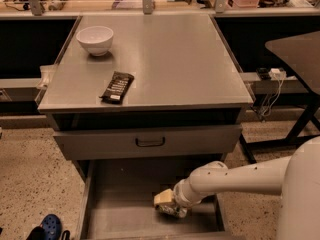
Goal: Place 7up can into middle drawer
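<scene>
The worry: if the claw (167, 205) lets go while the 7up can (173, 212) is tilted, the can may roll across the bare floor of the middle drawer (120, 209) beneath it, or be dragged out as the arm withdraws. The can sits right at the claw's tip, low inside the drawer. Gripped or freed, I cannot tell.

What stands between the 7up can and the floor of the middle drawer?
Nothing visible does. The gripper is low inside the open middle drawer, with the 7up can at its tip, close over the bare floor or on it; I cannot tell which.
</scene>
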Tool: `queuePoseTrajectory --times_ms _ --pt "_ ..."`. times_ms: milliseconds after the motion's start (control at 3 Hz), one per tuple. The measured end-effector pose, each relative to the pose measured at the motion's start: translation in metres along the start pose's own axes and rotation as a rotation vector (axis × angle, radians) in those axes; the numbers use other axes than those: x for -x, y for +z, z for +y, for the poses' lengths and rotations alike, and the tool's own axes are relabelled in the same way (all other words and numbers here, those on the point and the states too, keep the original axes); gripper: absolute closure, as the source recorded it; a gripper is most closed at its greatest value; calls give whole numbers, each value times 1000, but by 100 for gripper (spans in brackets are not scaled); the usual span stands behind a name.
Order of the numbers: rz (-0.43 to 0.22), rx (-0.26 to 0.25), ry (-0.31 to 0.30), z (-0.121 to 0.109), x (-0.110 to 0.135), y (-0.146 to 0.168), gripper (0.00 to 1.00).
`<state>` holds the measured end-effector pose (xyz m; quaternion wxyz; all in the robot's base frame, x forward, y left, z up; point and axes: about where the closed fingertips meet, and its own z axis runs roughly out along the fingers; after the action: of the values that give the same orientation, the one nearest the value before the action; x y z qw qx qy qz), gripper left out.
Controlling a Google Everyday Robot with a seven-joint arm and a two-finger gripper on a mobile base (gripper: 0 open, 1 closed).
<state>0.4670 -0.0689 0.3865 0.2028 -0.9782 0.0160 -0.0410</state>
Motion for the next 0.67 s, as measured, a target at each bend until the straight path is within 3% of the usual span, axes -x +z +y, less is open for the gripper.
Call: queuePoseTrajectory --times_ms 333,667 --pt "0 0 0 0 0 0 11" --pt "0 0 0 0 0 0 0"
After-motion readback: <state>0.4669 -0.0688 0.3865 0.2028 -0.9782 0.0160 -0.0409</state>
